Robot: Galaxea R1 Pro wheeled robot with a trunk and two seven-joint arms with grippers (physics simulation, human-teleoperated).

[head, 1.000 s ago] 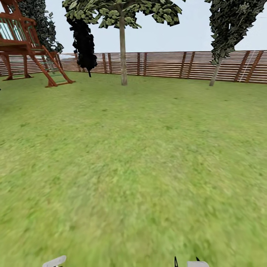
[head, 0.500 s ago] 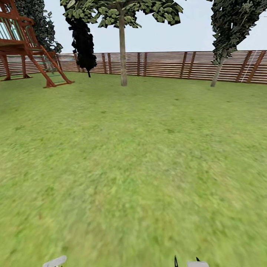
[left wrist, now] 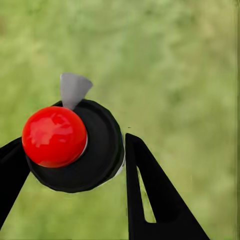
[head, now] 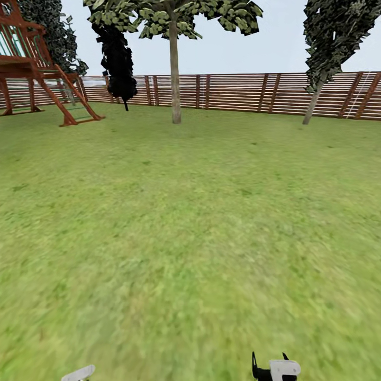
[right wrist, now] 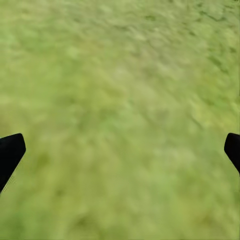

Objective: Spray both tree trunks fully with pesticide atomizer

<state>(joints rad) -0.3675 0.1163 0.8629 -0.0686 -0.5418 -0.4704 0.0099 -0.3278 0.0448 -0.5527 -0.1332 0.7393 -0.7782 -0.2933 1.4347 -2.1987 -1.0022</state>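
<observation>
The left gripper is clamped on the pesticide atomizer; the right gripper is spread wide, empty. The trees stand far off by the fence. Risk: jolts while driving may loosen the round, off-centre bottle
</observation>
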